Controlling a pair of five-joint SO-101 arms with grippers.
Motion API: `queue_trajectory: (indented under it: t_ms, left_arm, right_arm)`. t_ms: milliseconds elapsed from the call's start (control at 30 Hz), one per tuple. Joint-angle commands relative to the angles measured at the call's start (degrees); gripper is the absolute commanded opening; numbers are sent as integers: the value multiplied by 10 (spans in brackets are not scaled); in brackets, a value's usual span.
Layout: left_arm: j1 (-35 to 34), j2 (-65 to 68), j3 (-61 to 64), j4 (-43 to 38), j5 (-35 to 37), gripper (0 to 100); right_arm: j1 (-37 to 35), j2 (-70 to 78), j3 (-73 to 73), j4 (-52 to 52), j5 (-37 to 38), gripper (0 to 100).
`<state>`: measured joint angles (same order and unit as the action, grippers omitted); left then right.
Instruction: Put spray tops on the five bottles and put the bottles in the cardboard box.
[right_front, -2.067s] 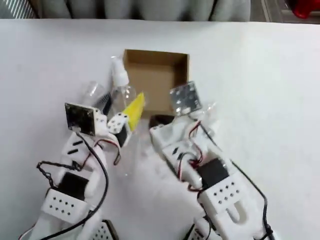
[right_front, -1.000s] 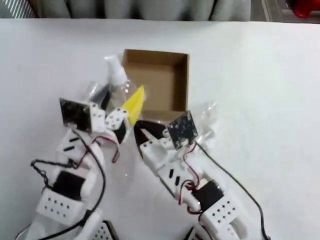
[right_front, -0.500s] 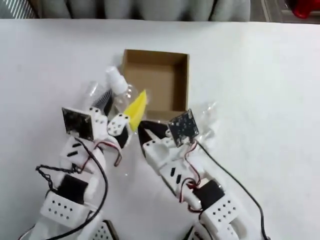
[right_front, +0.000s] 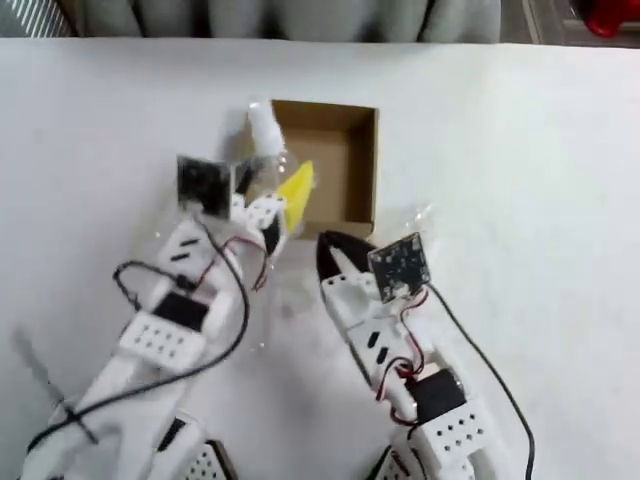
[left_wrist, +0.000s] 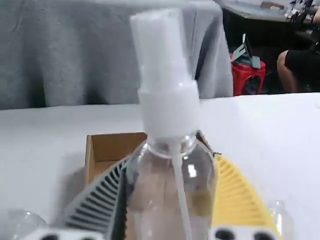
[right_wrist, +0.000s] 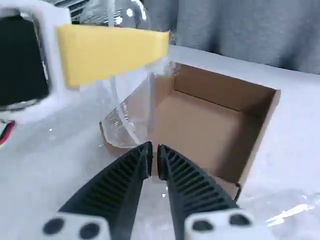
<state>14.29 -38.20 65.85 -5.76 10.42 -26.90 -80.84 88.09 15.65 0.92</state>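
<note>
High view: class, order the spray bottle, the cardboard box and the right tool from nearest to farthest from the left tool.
1. Spray bottle, held in the left tool.
2. Cardboard box, right beside it.
3. Right tool, before the box's near wall.

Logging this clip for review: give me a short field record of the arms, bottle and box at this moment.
left gripper: shut on a clear bottle, held at the box's left rim
spray top: white, fitted on the held bottle
right gripper: shut, holding nothing, at the box's near side
box: open cardboard, no bottle seen inside
loose bottle: what looks like a clear one lies right of the box
</note>
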Motion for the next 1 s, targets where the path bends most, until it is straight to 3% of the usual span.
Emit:
queue_trajectory:
  t_ms: [0,200,600,967]
  left_arm:
    - [-32,44,-66,-84,6,24]
    - [-36,102,-124,-154,4,23]
    - [-47,356,-457,-94,4,24]
    - [-83,507,-524,-106,4,24]
  right_arm:
    - [43,-9,-7,-23,6,16]
    - [85,-9,-7,-23,5,16]
    - [85,-8,-5,-22,-18,16]
    - [84,-8,-5,-22,-18,16]
